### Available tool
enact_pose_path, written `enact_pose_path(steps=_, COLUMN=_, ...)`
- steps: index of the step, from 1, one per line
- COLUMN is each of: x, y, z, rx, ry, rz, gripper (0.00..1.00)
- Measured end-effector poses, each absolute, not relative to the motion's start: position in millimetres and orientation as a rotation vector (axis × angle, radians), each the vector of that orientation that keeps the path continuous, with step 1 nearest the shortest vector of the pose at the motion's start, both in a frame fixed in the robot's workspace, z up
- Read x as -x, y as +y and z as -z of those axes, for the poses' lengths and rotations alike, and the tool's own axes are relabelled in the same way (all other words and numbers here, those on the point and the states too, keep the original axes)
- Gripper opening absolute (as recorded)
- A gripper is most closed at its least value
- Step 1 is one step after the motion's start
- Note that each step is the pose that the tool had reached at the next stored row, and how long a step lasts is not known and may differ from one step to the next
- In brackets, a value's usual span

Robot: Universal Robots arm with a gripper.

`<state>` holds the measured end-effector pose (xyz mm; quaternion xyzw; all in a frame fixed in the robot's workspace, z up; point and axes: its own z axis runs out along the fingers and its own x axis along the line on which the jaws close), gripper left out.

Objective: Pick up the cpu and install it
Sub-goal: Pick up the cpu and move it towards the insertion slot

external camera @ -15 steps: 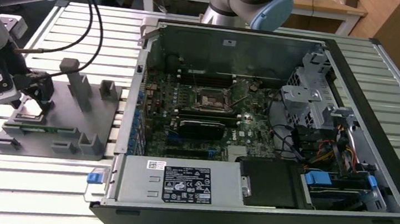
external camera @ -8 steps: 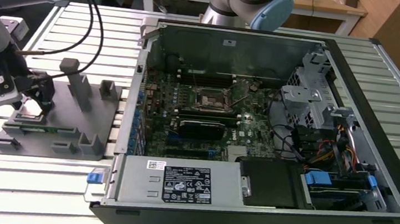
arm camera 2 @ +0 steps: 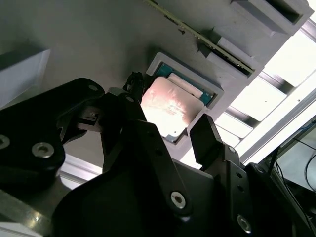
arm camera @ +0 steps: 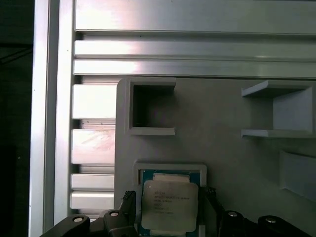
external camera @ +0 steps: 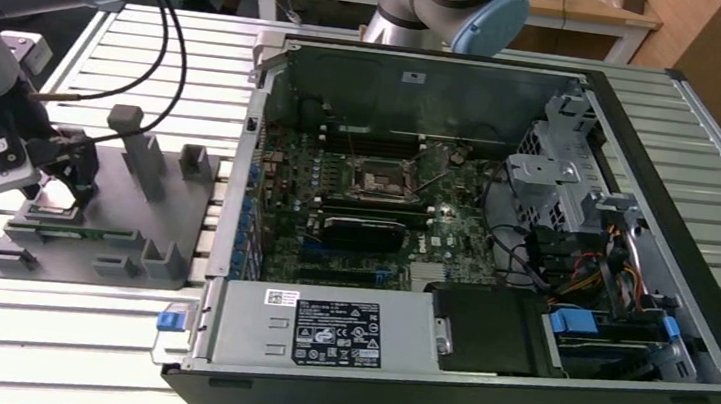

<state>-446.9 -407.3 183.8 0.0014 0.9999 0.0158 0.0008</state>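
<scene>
Fingers (arm camera 2: 205, 140) spread wide over the cpu (arm camera 2: 170, 108), which sits in its pocket in the grey holder (arm camera 2: 98, 39).

In both wrist views the cpu (arm camera: 169, 205) lies flat, silver top up, in a raised-rim square recess of the holder (arm camera: 222, 148). One of the fingers (arm camera: 127, 201) stands at each side of it, apparently just short of touching its edges. In the exterior view the holder (external camera: 115, 237) rests on the slatted bench (external camera: 78, 333) at the exterior view's left, well apart from the socket (external camera: 381, 179) inside the open computer case (external camera: 639, 111).
</scene>
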Motion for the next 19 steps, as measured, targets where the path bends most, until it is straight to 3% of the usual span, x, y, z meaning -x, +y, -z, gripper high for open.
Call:
enact_pose_path(steps=3, x=446.9, y=-407.3, z=-183.7, rx=-0.004, ry=3.14, rz=-0.05, gripper=0.63)
enact_pose_path(steps=4, x=446.9, y=-407.4, z=-183.7, rx=-0.004, ry=3.14, rz=-0.05, gripper=0.57)
enact_pose_path(steps=6, x=446.9, y=-407.3, z=-183.7, rx=-0.004, ry=3.14, rz=-0.05, gripper=0.54)
enact_pose_path(steps=14, x=446.9, y=-407.3, z=-184.4, rx=0.008, ry=3.14, rz=-0.05, gripper=0.54)
enact_pose_path(steps=19, x=446.9, y=-407.4, z=-184.4, rx=0.015, ry=3.14, rz=-0.05, gripper=0.62)
